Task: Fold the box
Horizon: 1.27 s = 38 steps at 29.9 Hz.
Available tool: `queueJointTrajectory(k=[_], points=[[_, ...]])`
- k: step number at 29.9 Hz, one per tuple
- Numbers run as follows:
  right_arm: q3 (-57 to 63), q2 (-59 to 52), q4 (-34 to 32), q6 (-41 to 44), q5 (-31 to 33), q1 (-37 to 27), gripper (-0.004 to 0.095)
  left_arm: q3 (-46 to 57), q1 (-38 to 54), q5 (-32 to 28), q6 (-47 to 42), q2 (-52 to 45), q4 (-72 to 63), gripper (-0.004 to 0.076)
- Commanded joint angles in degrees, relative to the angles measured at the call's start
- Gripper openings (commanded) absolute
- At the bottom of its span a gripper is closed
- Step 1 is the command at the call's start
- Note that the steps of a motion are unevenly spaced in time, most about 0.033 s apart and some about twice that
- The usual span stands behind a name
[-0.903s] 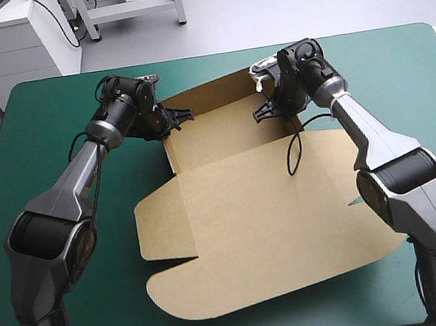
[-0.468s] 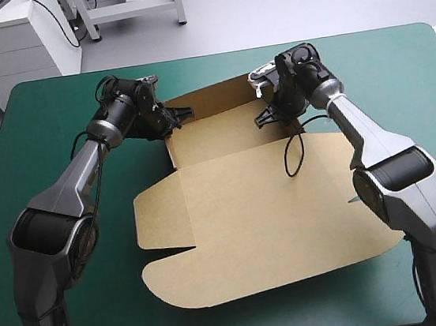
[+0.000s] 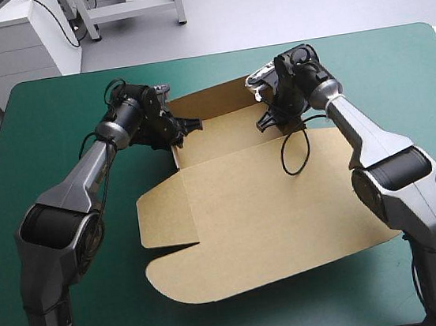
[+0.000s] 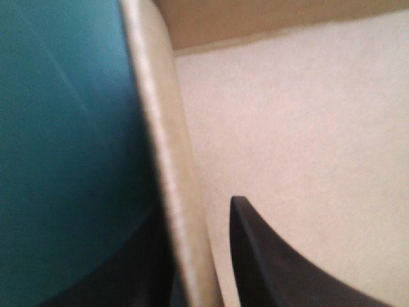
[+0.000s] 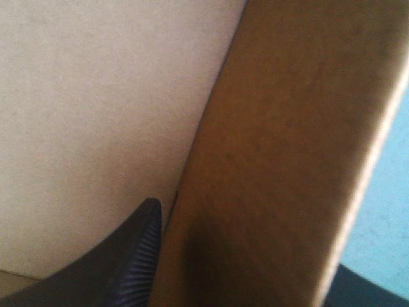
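Teal-green cover beneath brown box, lid flat, side walls upright at left gripper and right gripper.

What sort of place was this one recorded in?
Probably a robotics lab bench: a table with a teal-green cover, a brown cut-board box partly formed, and the black-fingered left gripper and right gripper releasing its raised walls.

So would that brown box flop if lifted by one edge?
Probably stiff: on the box the raised walls stand straight where the left gripper and right gripper release them. It likely hinges at the creases, as those walls fold up. A thin sheet, so probably light.
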Motion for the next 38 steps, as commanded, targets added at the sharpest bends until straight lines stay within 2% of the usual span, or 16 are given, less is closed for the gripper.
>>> queueJointTrajectory(k=[1,4,8,26,38], points=[[-2.0,-3.7,2.1,-1.1,0.3,-0.5,0.0486,-0.2,-2.4,1.2,0.7,-1.4,-9.6,0.0291],[-2.0,-3.9,2.4,-0.9,0.3,-0.8,0.0486,-0.3,-2.4,1.1,0.7,-1.4,-9.6,0.0353],[-2.4,-4.0,2.4,-0.9,0.3,-1.0,0.0486,-1.3,-2.4,1.0,0.5,-1.4,-9.5,0.0384],[-7.3,-3.8,9.4,-3.3,0.3,-4.4,0.0505,-4.9,-2.4,1.6,-0.7,-1.4,-5.3,0.0386],[-7.2,-3.8,6.4,-4.7,0.3,-4.8,0.0505,-4.9,-2.4,0.7,-3.2,-1.4,-4.4,0.0386]])
